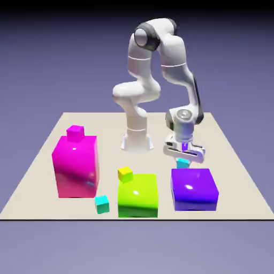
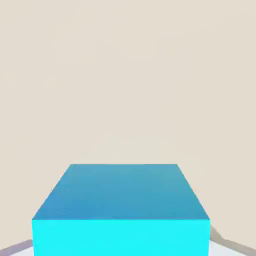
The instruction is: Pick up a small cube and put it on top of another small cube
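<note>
Claw (image 1: 183, 160) gripping cyan cube (image 1: 182, 163), its face square to hand view; purple block (image 1: 193, 189) near, exterior view's front.

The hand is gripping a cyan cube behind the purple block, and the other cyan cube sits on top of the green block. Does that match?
Not quite: the exterior view shows the other cyan cube on the table, beside the green block. The rest stands.
</note>
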Action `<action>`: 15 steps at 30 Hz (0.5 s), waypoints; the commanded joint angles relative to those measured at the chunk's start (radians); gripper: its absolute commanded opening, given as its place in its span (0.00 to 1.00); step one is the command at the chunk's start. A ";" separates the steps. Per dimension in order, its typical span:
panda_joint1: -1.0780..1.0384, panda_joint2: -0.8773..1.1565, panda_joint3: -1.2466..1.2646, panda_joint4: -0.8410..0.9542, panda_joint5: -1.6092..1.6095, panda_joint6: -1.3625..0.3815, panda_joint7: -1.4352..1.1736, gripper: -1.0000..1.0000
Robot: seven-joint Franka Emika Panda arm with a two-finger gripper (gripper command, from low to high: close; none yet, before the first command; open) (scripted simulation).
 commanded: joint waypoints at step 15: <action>-0.119 -0.090 -0.284 0.246 -0.202 -0.304 -0.323 0.00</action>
